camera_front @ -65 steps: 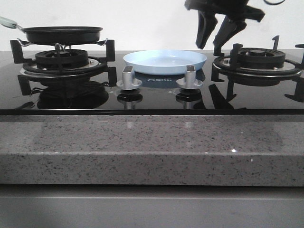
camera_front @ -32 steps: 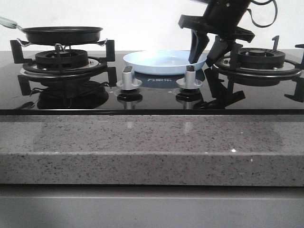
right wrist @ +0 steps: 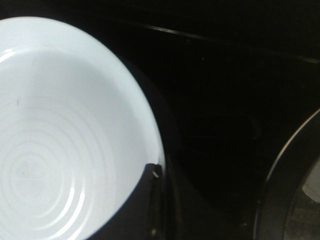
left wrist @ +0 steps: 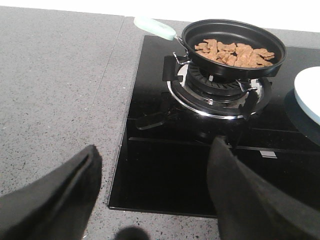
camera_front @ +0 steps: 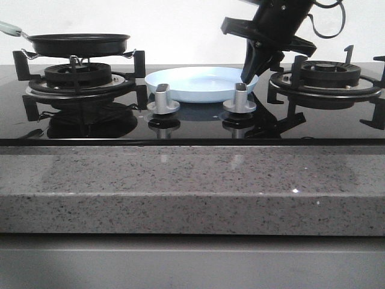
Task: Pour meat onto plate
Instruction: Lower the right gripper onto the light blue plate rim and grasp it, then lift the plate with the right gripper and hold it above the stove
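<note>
Fingers of the right gripper (camera_front: 251, 73) pinch the right rim of the pale-blue plate (camera_front: 198, 82), one finger (right wrist: 145, 210) lying inside the rim. Plate sits on the black glass hob (camera_front: 192, 123) between the two burners, just behind the two silver knobs (camera_front: 163, 99), and holds nothing. Left gripper (left wrist: 155, 200): fingers spread wide, grasping nothing, hovering over the front edge of the hob and the grey speckled desk (left wrist: 55, 90). Meat (left wrist: 234, 51) lies heaped in the black frying pan (left wrist: 233, 41), which rests on the left burner (left wrist: 217, 90), pale handle (left wrist: 154, 27) pointing away from the plate.
</note>
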Available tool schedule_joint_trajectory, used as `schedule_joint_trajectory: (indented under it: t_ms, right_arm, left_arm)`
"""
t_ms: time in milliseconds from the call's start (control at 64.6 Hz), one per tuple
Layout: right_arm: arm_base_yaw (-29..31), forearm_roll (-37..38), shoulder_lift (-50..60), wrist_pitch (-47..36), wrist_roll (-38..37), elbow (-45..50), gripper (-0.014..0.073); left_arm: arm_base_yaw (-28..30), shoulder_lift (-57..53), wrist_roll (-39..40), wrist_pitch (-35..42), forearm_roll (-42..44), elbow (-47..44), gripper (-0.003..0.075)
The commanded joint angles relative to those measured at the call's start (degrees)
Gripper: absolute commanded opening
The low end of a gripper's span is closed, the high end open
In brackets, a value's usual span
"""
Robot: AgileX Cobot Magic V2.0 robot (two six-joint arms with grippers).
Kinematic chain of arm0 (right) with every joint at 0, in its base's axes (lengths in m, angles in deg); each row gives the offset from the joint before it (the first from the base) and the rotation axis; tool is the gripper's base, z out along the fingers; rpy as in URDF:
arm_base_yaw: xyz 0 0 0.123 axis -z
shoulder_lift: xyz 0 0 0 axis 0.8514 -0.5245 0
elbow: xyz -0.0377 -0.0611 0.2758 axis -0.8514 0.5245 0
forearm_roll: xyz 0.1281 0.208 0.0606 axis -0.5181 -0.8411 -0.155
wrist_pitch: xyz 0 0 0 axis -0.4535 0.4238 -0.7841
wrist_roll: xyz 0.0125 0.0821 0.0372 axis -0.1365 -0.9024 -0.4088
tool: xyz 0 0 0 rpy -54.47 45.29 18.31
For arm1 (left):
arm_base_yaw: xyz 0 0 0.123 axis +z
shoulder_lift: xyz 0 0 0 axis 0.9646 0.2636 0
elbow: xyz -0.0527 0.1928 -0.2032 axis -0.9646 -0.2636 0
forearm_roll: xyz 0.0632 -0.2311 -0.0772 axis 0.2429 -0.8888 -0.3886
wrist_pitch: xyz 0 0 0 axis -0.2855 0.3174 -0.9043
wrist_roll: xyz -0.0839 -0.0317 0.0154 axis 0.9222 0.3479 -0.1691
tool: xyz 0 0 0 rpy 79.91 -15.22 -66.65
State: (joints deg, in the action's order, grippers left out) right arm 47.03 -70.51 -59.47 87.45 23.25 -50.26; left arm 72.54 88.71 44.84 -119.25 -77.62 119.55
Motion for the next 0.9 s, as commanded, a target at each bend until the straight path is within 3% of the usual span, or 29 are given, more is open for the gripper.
schedule_joint_trajectory:
  t_ms: [0, 465, 883]
  right_arm:
    - [0.1, -0.1, 3.7, -2.8, 0.6, -1.4, -0.0112]
    - [-0.6, -1.2, 15.1, -0.3, 1.0, 1.4, -0.0113]
    - [-2.5, -7.5, 37.3, -15.9, 7.8, 34.0, -0.0113]
  left_arm:
    - [-0.4, 0.3, 0.1, 4.8, 0.0, 2.1, 0.0461]
    - [-0.4, 0.3, 0.1, 4.8, 0.0, 2.1, 0.0461]
    - [-0.4, 0.3, 0.1, 4.9, 0.0, 2.1, 0.0461]
